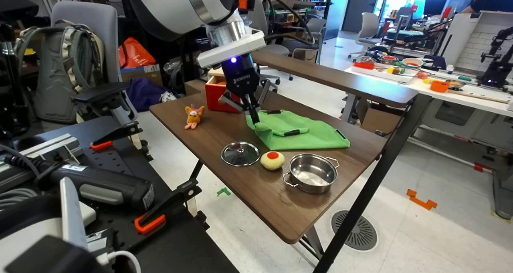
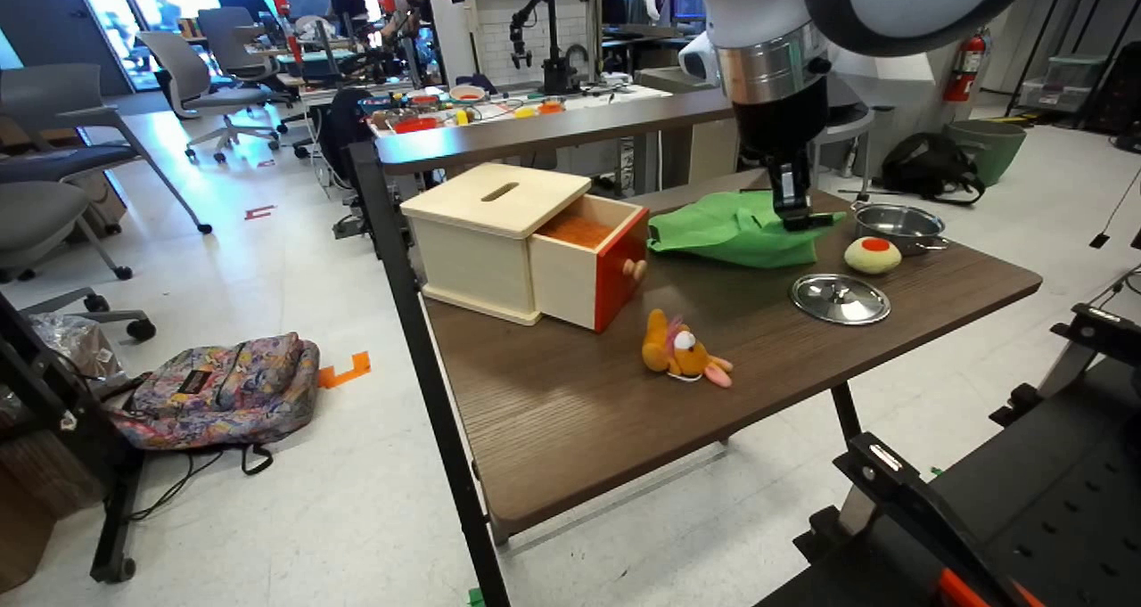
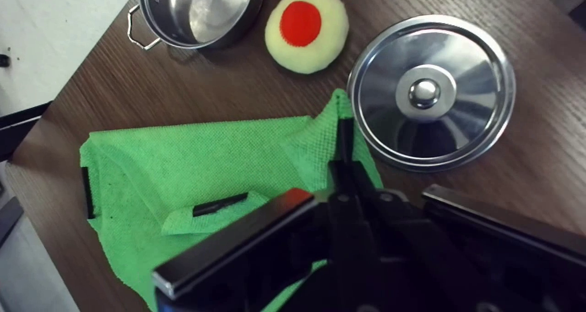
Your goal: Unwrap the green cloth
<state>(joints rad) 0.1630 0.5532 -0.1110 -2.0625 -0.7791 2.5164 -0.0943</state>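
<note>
The green cloth (image 1: 320,136) lies on the brown table, partly folded, with dark strips at its edges. It also shows in an exterior view (image 2: 731,228) and in the wrist view (image 3: 206,161). One folded flap with a dark strip lies on its middle. My gripper (image 1: 254,118) points down at the cloth's corner near the pot lid, and it also shows in an exterior view (image 2: 792,215). In the wrist view the fingers (image 3: 346,163) are together on this corner, which is pinched and raised above the table. Part of the cloth is hidden behind the gripper.
A metal lid (image 3: 425,92) lies close beside the held corner. A cream ball with a red spot (image 3: 306,28) and a metal pot (image 1: 312,172) stand near it. A wooden box with an open red-fronted drawer (image 2: 526,241) and an orange plush toy (image 2: 682,353) share the table.
</note>
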